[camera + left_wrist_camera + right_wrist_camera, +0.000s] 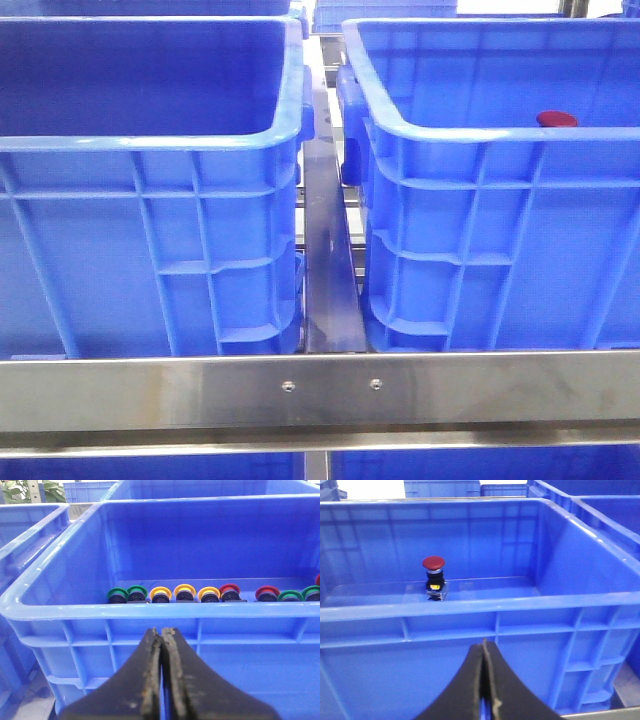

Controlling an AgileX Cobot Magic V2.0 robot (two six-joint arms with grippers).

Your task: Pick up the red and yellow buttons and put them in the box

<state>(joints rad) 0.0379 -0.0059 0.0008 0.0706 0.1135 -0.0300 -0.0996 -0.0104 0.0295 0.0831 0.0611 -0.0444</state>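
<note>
Beyond the closed, empty left pincer [162,680], past the crate rim [150,611], yellow buttons [184,592] sit touching green ones [136,593]. A careless reach could likely grab 2. The right pincer [485,690] is closed, empty too.

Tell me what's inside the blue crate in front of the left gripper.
A row of buttons with green, yellow and red caps stands inside the crate. Its near wall hides their bases and the floor closest to the left gripper.

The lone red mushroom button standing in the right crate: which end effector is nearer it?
Right. The right end effector sits outside that crate's near wall, facing the red button. The left end effector faces the other crate, which holds a row of buttons.
</note>
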